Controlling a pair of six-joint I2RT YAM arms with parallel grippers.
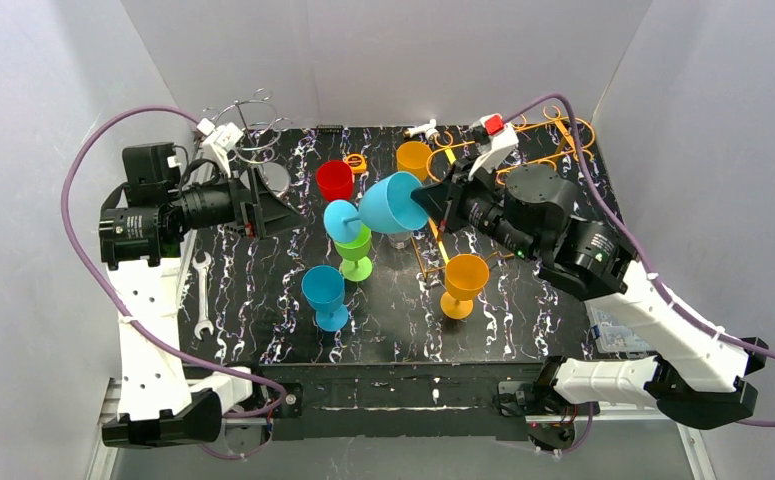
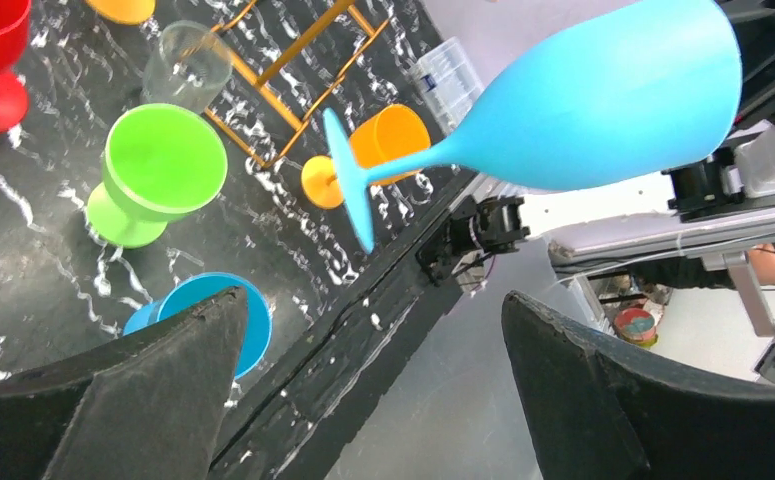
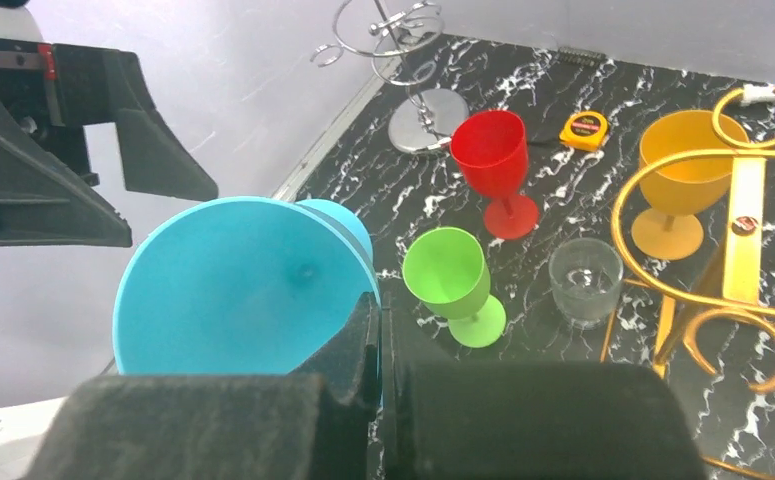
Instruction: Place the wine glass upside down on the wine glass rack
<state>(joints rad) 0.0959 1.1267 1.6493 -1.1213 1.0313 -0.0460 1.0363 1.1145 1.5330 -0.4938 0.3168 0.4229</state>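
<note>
Sky-blue plastic wine glass (image 1: 391, 203) lies sideways in mid-air, foot toward nine o'clock, rim pinched by the closed right gripper (image 1: 428, 198), gold wire rack (image 1: 553, 140) at its two o'clock, left gripper (image 2: 373, 305) spread wide and empty; label on yellow tape measure (image 3: 585, 130) illegible.

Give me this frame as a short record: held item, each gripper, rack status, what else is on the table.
held item: light blue wine glass, on its side in mid-air
right gripper: shut on the glass's rim
left gripper: open, empty, facing the glass's base
gold rack: held glass not on it
also on table: red glass, green glass, small blue glass, orange glasses, clear tumbler
</note>
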